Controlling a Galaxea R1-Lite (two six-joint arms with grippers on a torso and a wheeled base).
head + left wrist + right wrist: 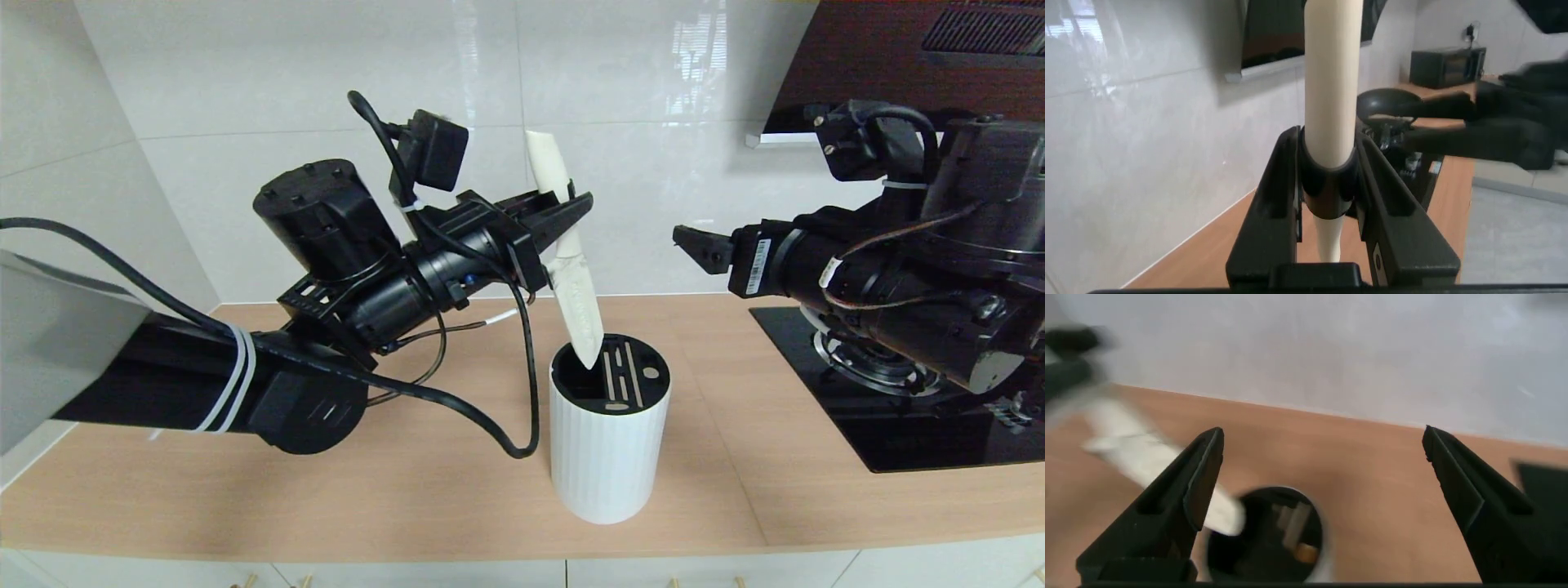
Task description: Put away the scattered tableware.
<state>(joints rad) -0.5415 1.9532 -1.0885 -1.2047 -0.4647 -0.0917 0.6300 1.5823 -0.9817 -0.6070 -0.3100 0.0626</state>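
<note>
Right now the left gripper is clamped on the pale handle of a white knife, just above where handle meets blade; in the left wrist view its fingers press against either side of that handle. The knife hangs blade-down and slightly tilted. Its tip is at the wide opening in the black top of the white ribbed knife holder, just beside the narrow slots; whether the tip touches the insert cannot be told. Faint print runs along the blade, too small to make out. The holder stands upright on the wooden countertop, near its front edge. To the right, the right gripper hovers well apart from the knife, level with the blade, its jaws spread wide with nothing between them. From its wrist camera the two fingers frame the holder's dark top below, with the knife blurred off to one side. A white barcode-style label sits on the right arm behind the fingers, its characters illegible. A black cooktop is set into the counter under that arm, and a dark range hood hangs on the tiled wall above.
</note>
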